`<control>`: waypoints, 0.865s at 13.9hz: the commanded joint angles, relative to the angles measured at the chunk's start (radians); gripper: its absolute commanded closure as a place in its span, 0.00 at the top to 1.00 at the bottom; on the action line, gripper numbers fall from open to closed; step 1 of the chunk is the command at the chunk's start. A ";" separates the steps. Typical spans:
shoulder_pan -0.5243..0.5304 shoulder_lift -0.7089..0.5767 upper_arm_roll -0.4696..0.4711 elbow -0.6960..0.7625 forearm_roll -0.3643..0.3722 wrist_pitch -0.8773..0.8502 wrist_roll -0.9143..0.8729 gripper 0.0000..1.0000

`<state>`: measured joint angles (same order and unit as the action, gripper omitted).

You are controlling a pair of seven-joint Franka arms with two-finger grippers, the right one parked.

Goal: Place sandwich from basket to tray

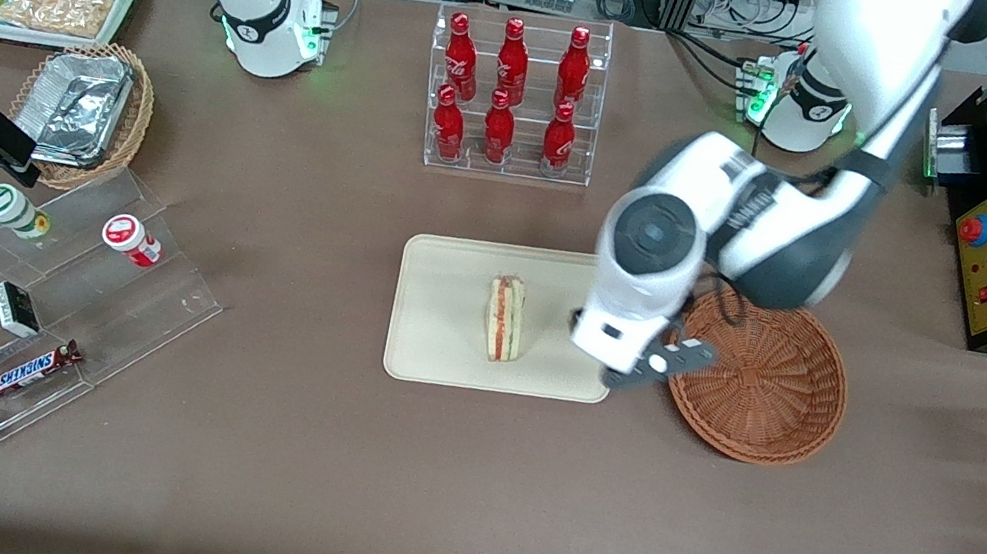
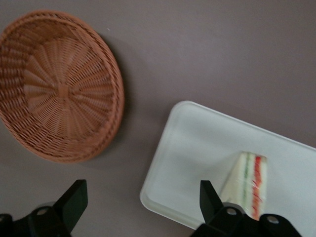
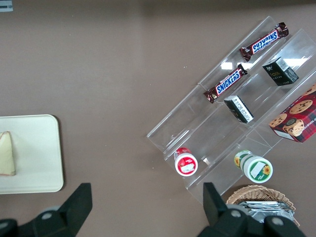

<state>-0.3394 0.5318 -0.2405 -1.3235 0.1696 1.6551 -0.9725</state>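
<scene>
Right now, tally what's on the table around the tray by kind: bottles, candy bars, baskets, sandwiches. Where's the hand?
Red bottles in the clear rack: 6
Snickers candy bars: 2
Wicker baskets: 2, the reddish-brown round one and the tan one with foil containers
Triangular sandwich on the cream rectangular tray: 1
Total: 11
Left hand: open, empty, above the tray's edge beside the reddish-brown basket.

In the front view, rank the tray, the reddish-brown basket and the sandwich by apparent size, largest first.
1. Tray, slightly the largest.
2. Basket, close to the tray and partly covered by the arm, so this order is unsure.
3. Sandwich, clearly smallest, lying on the tray.
The open gripper hangs between tray and basket.
</scene>
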 commanded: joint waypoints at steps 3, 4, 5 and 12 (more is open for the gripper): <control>0.175 -0.162 -0.006 -0.190 -0.064 -0.005 0.219 1.00; 0.212 -0.188 -0.006 -0.213 -0.080 -0.008 0.271 1.00; 0.246 -0.209 -0.006 -0.230 -0.087 -0.012 0.312 1.00; 0.361 -0.390 -0.002 -0.342 -0.096 -0.082 0.536 1.00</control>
<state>-0.0141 0.2240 -0.2377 -1.6087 0.0864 1.6018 -0.5037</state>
